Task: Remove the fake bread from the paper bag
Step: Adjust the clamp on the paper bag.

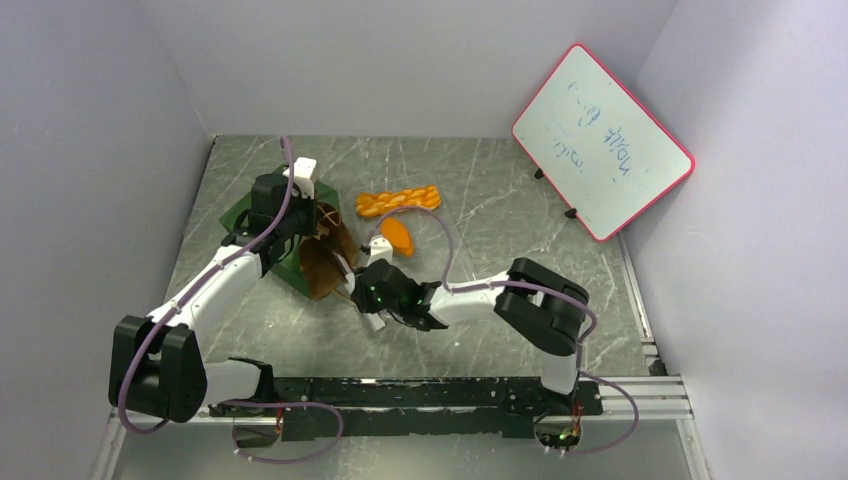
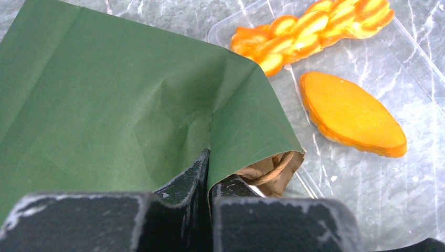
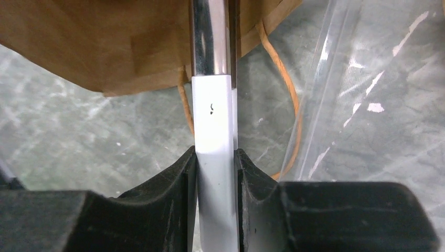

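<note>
The paper bag [image 1: 262, 215], dark green outside and brown inside, lies tipped on the table with its mouth toward the right arm. My left gripper [image 2: 210, 170] is shut on the bag's green rim [image 2: 236, 121]; a tan loop handle [image 2: 273, 165] shows beside it. My right gripper [image 3: 215, 160] is shut on the white handle of metal tongs [image 3: 212, 105], whose metal arms reach into the bag's brown mouth [image 3: 94, 42]. A braided loaf [image 1: 398, 200] and an oval roll [image 1: 397, 236] of fake bread lie outside the bag, also in the left wrist view [image 2: 309, 31] [image 2: 351, 115]. Whatever is in the bag is hidden.
The two breads lie in a clear plastic tray [image 2: 420, 73], whose edge also shows in the right wrist view [image 3: 325, 94]. A red-framed whiteboard [image 1: 600, 140] leans at the back right. Grey walls enclose the marbled table on three sides.
</note>
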